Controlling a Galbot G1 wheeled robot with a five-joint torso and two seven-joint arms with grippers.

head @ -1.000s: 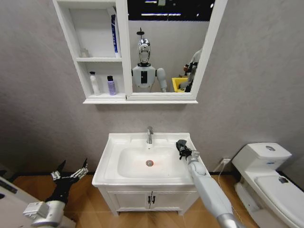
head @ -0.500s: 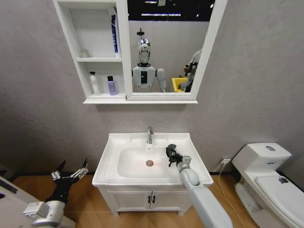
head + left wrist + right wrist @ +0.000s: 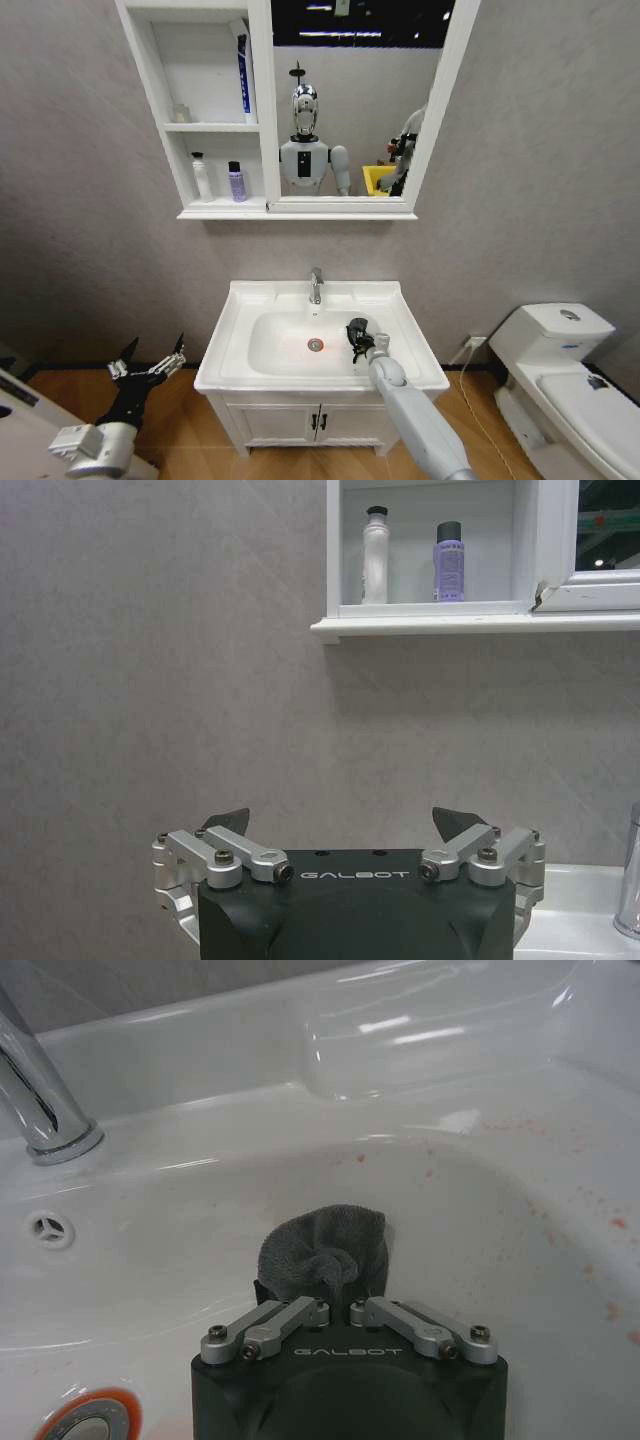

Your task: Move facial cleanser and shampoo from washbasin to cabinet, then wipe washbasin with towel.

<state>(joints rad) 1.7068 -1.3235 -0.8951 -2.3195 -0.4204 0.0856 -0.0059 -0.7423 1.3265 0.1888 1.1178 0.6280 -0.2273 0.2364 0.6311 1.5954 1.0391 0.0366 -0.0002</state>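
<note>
Far on your left, the left gripper (image 3: 150,365) hangs low beside the vanity, well away from the washbasin (image 3: 235,345), with its fingers (image 3: 226,820) spread wide and nothing between them. Up on the wall, your cabinet (image 3: 205,110) carries a white bottle (image 3: 200,176) and a purple bottle (image 3: 236,182) side by side in the lowest compartment, and a blue-and-white tube (image 3: 241,72) stands against the right wall of the compartment above; the left wrist view gives you the same two bottles (image 3: 375,555) (image 3: 449,561) from below. Moving right, the chrome tap (image 3: 315,285) stands at the back centre of the washbasin, and the red-ringed drain (image 3: 315,344) sits in the bottom of the bowl. Just right of the drain you have the right gripper (image 3: 357,338) down inside the bowl, its jaws drawn close together and clamped on the towel (image 3: 325,1255), which bunches out past the fingertips as a dark wad against the white bowl wall. Reddish specks (image 3: 560,1160) dot the ceramic on the slope beside it. Farthest right, a white toilet (image 3: 560,385) stands apart from the vanity.
</note>
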